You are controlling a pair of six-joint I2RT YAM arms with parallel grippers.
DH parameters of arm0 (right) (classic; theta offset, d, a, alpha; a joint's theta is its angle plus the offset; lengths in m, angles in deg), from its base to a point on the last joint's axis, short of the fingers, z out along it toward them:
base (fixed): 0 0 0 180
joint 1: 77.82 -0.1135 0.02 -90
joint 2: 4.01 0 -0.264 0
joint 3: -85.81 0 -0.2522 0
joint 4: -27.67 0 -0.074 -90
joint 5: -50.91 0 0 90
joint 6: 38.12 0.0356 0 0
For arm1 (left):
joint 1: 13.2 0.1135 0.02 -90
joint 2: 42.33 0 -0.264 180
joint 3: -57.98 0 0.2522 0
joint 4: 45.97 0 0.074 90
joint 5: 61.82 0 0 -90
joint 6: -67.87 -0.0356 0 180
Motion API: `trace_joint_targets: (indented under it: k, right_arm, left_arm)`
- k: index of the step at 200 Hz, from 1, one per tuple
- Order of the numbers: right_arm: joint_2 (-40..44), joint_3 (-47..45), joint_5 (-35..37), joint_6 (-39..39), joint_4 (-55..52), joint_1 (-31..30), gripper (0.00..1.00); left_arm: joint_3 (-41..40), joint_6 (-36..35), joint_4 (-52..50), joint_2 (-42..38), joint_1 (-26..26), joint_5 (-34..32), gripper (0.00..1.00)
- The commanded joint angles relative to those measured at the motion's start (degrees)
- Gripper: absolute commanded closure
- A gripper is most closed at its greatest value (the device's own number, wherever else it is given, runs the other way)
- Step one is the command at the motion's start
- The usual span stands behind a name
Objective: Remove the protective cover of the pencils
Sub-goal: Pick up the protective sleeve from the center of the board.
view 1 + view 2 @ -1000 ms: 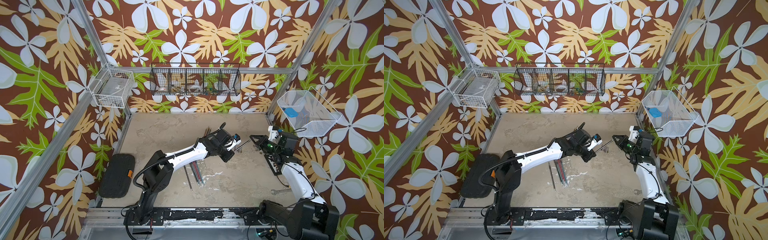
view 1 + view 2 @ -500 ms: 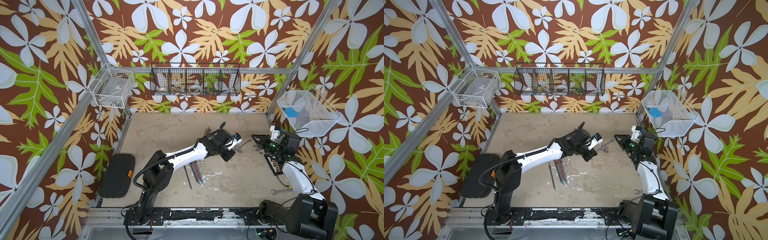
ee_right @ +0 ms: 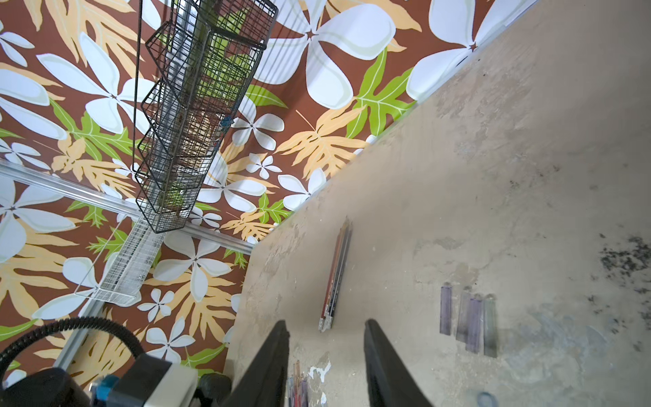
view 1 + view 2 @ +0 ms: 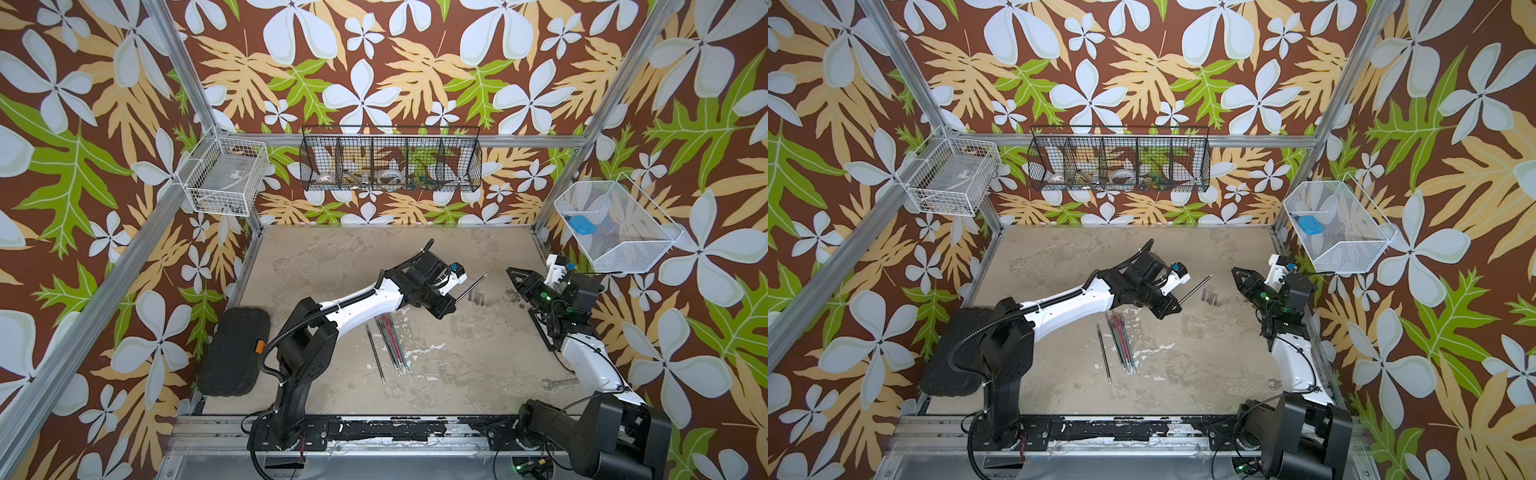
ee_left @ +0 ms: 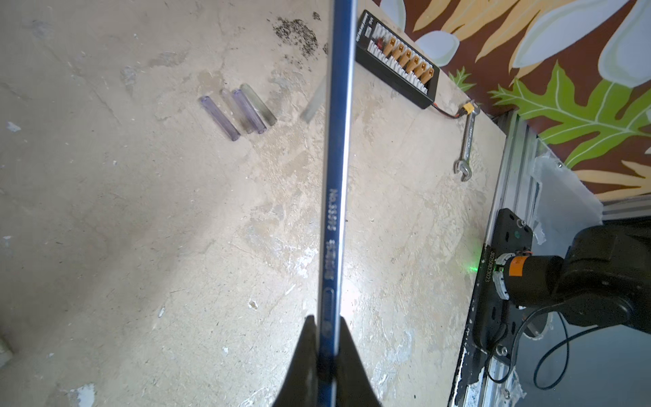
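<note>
Overhead view of a two-arm robot on a beige table [image 4: 332,257]. At frame centre the left gripper [image 4: 449,306] is clamped on one dark pencil [image 4: 471,286]. The pencil's long axis runs from lower left to upper right, with its tip aimed at the right gripper [image 4: 512,272]. That gripper sits just right of centre, near the tip but apart from it, jaws parted and empty. The tip looks bare, so this pencil seems done. Four smoky caps [image 4: 478,297] lie side by side on the table under the tip, between the grippers. The left gripper is the nearer to them. The loose pencils [image 4: 392,345] lie bundled at lower centre, nearer the left gripper. On the back wall a black wire basket [image 4: 476,162] holds a tape roll [image 4: 326,178] and small odds. A white basket [image 4: 220,199] at upper left holds a clear box [image 4: 232,166]. A mesh basket [image 4: 623,259] at right holds a blue object [image 4: 581,224].
</note>
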Motion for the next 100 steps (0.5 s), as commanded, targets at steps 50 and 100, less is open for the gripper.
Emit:
trace_joint_targets:
  k: [50,100]
  right_arm:
    - [-2.16,-0.77,17.01,-8.16,-12.23,0.01,0.56]
    - [0.24,-5.03,26.13,-8.81,-15.98,-10.54,0.51]
  left_arm:
    - [0.41,2.7,0.9,-0.37,5.82,1.34,1.0]
    - [0.16,3.95,1.53,-1.74,8.44,2.25,1.0]
